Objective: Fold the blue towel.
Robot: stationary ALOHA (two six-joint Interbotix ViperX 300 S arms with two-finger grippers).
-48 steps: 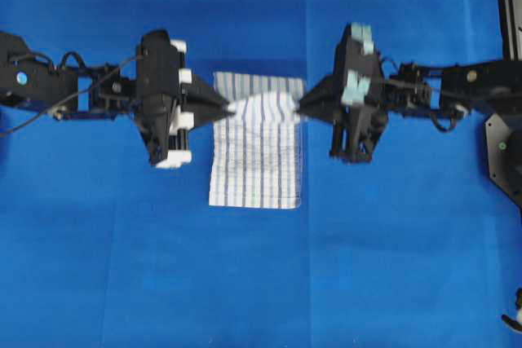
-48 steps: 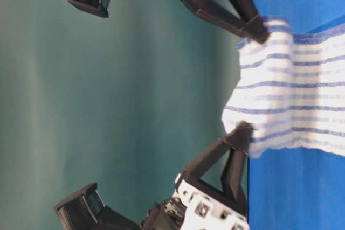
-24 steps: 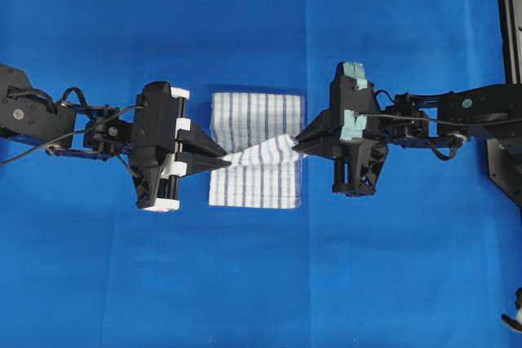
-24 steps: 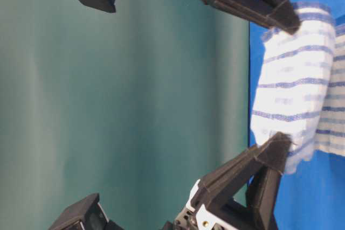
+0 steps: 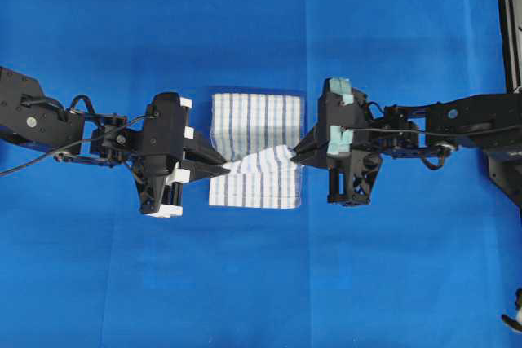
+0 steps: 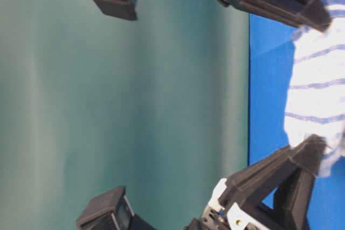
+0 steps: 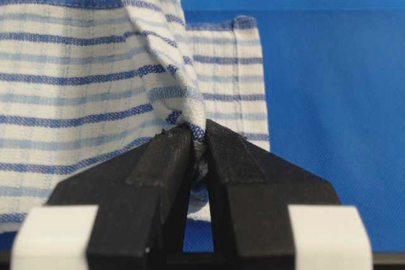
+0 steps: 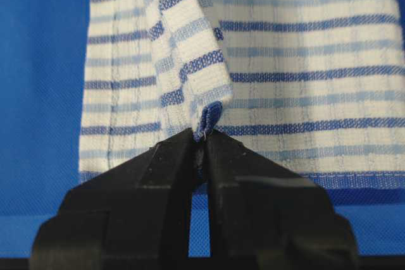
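The blue towel (image 5: 257, 132), white with thin blue check stripes, lies on the blue table covering at the centre of the overhead view. Its far edge is lifted and drawn forward over the rest as a raised band (image 5: 259, 160). My left gripper (image 5: 227, 169) is shut on the band's left end; the pinched cloth shows in the left wrist view (image 7: 190, 102). My right gripper (image 5: 294, 155) is shut on the band's right end, seen in the right wrist view (image 8: 202, 109). The table-level view shows the towel (image 6: 318, 95) hanging between both grippers.
The blue table covering (image 5: 261, 283) spreads all round the towel. A black frame (image 5: 510, 22) runs along the right edge, with a small white object (image 5: 515, 319) at the lower right corner.
Both grippers have carried the held towel edge toward the near edge of the table, laying more of the towel over itself. The band has sunk lower and both stay shut.
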